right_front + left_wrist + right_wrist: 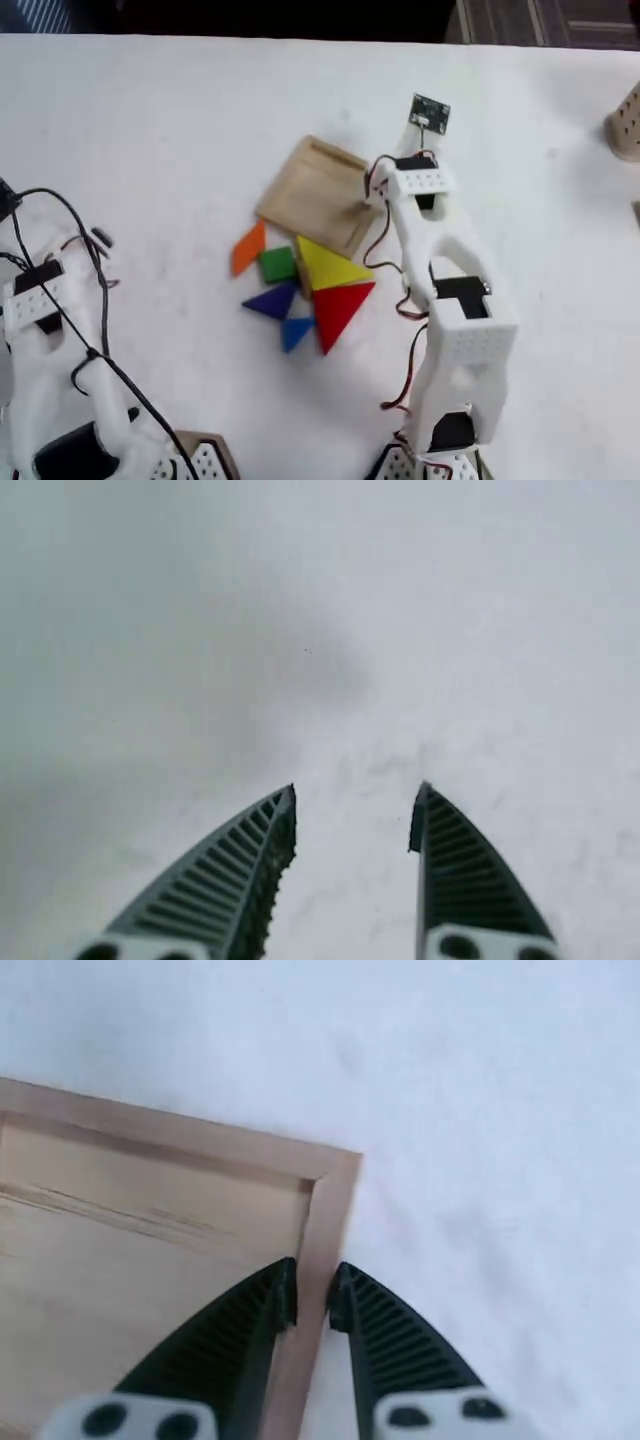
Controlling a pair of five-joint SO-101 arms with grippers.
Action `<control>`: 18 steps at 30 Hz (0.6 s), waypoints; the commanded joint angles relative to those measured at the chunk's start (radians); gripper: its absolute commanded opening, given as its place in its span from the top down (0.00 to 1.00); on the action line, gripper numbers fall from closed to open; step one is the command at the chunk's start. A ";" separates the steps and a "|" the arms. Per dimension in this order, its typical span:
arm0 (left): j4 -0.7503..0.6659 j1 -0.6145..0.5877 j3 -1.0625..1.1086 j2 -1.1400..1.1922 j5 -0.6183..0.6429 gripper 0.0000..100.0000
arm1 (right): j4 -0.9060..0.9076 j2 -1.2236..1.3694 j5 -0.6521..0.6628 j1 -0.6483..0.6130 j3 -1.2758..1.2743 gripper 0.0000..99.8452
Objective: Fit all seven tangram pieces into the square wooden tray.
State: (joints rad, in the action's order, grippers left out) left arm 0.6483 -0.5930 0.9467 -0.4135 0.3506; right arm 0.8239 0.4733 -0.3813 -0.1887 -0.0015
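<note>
Pinching the rim of the wooden tray (200, 1143), the right claw (312, 1295) has its ribbed fingers nearly pressed together, one tip inside the tray and the other outside, with the rim's strip between them close to a corner. The left claw (352, 800) is spread, a wide gap between its tips, holding nothing and hanging over bare table (400, 600).

The table is white and faintly scuffed. A dark strip of floor (250, 15) runs along its far edge in the high view, and a pale perforated object (626, 124) stands at the side beyond the right arm (440, 290). The left arm (40, 330) sits well apart from the tray, trailing black cables.

From above, the tray lies turned like a diamond, its floor bare. The pieces cluster on the table just beside its near edge: an orange parallelogram (249, 247), a green square (278, 264), a yellow triangle (325, 265), a red triangle (338, 308), a purple triangle (272, 300) and a small blue triangle (295, 331). The yellow and red triangles touch along one side. Whether the yellow one meets the tray cannot be told. The right wrist view gives the grip up close, which the arm's own body covers from above.
</note>
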 commanded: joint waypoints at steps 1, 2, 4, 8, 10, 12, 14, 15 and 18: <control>0.003 0.021 -0.011 -0.001 -0.014 0.80 | 0.007 -0.134 0.025 -0.038 0.074 0.98; 0.003 0.021 -0.011 -0.001 -0.014 0.80 | 0.007 -0.151 0.025 -0.048 0.078 0.98; 0.003 0.021 -0.011 -0.001 -0.014 0.80 | 0.007 -0.183 0.018 -0.067 0.091 0.98; 0.003 0.021 -0.011 -0.001 -0.014 0.80 | 0.008 -0.228 -0.078 -0.090 0.112 0.98; 0.003 0.021 -0.011 -0.001 -0.014 0.80 | 0.033 -0.234 -0.083 -0.094 0.126 0.98; 0.003 0.021 -0.011 -0.001 -0.014 0.80 | 0.070 -0.234 -0.081 -0.091 0.149 0.98; 0.003 0.021 -0.011 -0.001 -0.037 0.80 | 0.116 -0.242 -0.064 -0.077 0.167 0.98; 0.003 0.021 -0.011 -0.001 -0.060 0.80 | 0.151 -0.243 -0.020 -0.065 0.178 0.98; 0.003 0.021 -0.011 -0.001 -0.084 0.80 | 0.298 -0.259 0.164 -0.028 0.242 0.98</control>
State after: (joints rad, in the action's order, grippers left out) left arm 0.6483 -0.5946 0.9467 -0.4120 0.3030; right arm 1.0050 0.3168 -0.3644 -0.2547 0.1473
